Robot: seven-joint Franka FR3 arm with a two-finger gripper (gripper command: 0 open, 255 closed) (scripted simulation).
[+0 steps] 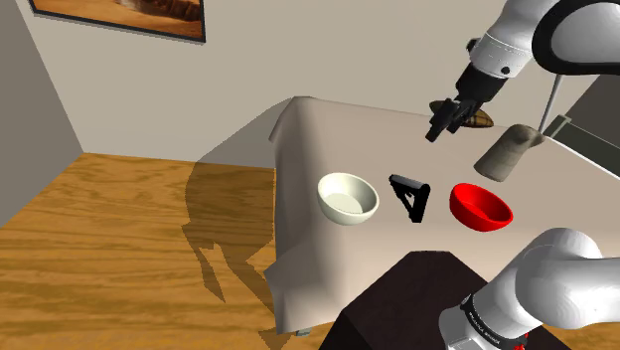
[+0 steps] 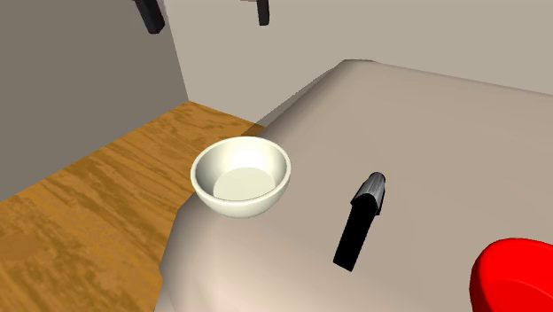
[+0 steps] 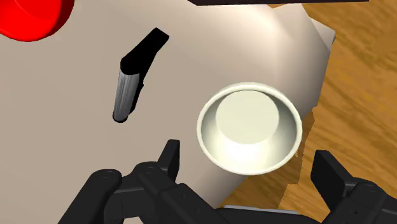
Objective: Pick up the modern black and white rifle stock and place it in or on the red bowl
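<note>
- The floor (image 1: 119, 229) is wood planking, a warm orange-brown with bold grain.
- Plain pale walls (image 1: 328, 50) meet in a corner at the shoulder view's left, where the side wall (image 1: 35, 89) looks greyer and shaded.
- A dark-framed picture (image 1: 119, 12) hangs high on the back wall, cut by the top edge.
- The table (image 1: 328, 134) is draped in smooth beige cloth with rounded corners.
- A soft shadow (image 1: 224, 214) lies over the planks beside the table.
- In the second exterior view, the gripper's two dark fingers hang into view at the top.

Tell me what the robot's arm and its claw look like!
The arm is made of fat, rounded white tubes joined by dark rings. Its gripper is all black and chunky, with two flat fingers.
</note>
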